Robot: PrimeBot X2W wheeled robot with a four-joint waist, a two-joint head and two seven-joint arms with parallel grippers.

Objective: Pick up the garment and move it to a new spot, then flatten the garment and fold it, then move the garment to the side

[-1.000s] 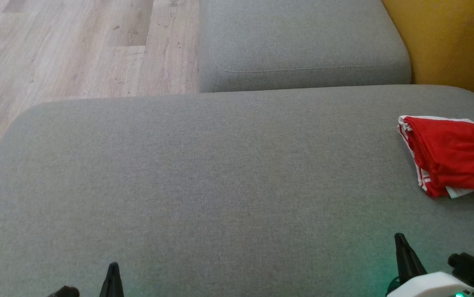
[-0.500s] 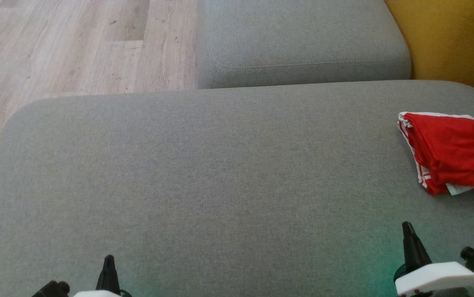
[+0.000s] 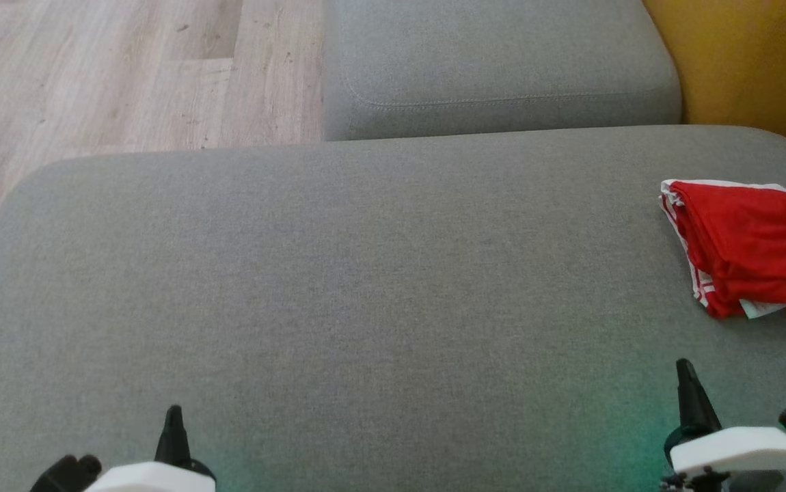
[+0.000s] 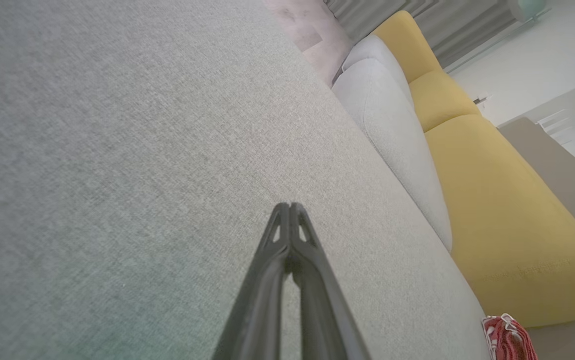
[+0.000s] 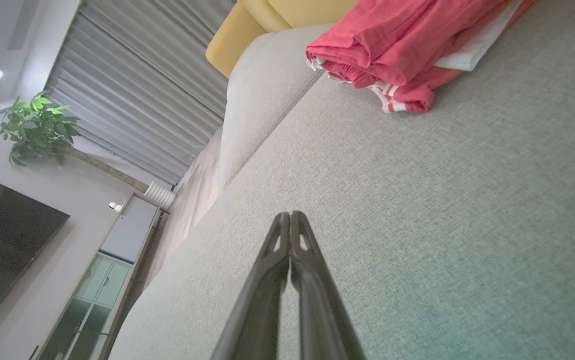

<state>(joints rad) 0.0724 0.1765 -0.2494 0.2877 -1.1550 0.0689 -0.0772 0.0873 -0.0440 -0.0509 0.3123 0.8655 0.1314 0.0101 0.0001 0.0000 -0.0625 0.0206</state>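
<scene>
A red garment (image 3: pixel 752 246) with white striped trim lies folded in a bundle at the far right of the grey sofa cushion (image 3: pixel 338 287). It also shows in the right wrist view as the garment (image 5: pixel 397 45) and at the bottom corner of the left wrist view as the garment (image 4: pixel 507 340). My right gripper (image 3: pixel 685 372) is shut and empty, low at the right, well short of the garment. My left gripper (image 3: pixel 174 415) is shut and empty at the lower left, far from it. Both pairs of fingertips touch, left gripper (image 4: pixel 288 206), right gripper (image 5: pixel 287 215).
A second grey cushion (image 3: pixel 495 61) sits behind the main one. A yellow sofa part (image 3: pixel 755 68) rises at the back right. Wooden floor (image 3: pixel 113 75) lies beyond the cushion's left and far edges. A wide bare stretch of cushion separates the grippers.
The head view has shifted slightly, so the cushion and garment sit a little higher. Both grippers show further up from the bottom edge, with more of their white wrists visible.
</scene>
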